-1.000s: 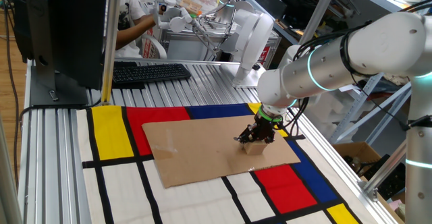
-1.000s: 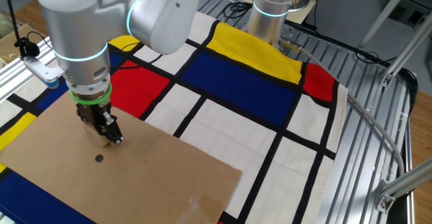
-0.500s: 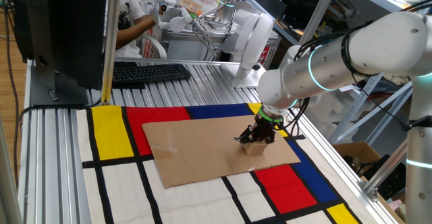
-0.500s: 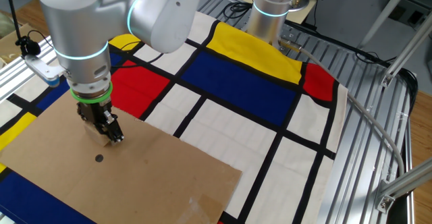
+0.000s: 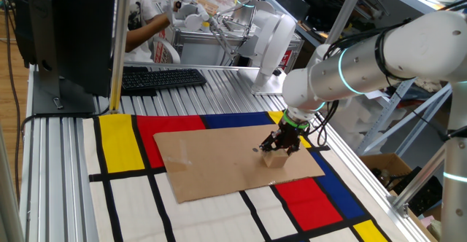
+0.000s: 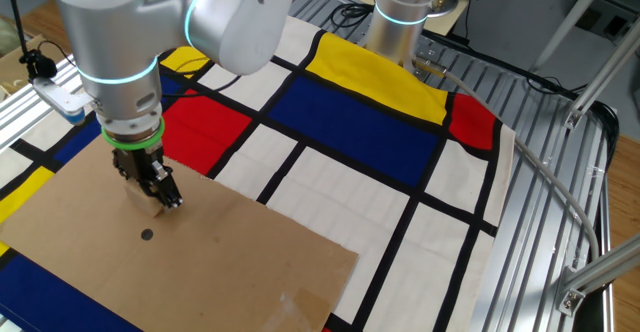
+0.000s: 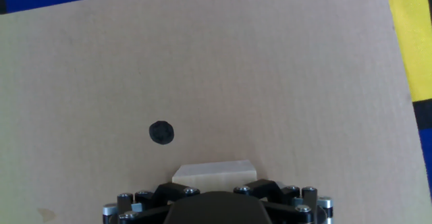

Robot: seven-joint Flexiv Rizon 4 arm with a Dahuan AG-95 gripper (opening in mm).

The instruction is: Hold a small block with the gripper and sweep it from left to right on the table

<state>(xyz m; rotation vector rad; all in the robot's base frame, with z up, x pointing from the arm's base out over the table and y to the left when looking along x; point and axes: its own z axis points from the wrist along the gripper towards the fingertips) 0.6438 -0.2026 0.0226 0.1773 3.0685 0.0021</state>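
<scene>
The small block (image 5: pixel 275 159), a light tan wooden cube, rests on the brown cardboard sheet (image 5: pixel 219 162) near its right end. My gripper (image 5: pixel 280 146) stands upright directly over the block, with its black fingers open. In the other fixed view the gripper (image 6: pixel 160 198) covers most of the block. In the hand view the block (image 7: pixel 212 171) shows between the finger bases at the bottom edge. A black dot (image 7: pixel 160 132) is marked on the cardboard just beyond it. The table (image 5: pixel 219 89) is ribbed aluminium under the coloured mat (image 5: pixel 120 140).
A keyboard (image 5: pixel 157 78) and a dark monitor (image 5: pixel 66 30) stand at the back left of the table. A second robot base (image 6: pixel 405 17) stands at the mat's far edge. A person's arm (image 5: pixel 146 27) is behind the table.
The arm and gripper have shifted very slightly upward. The block sits at the same spot on the cardboard.
</scene>
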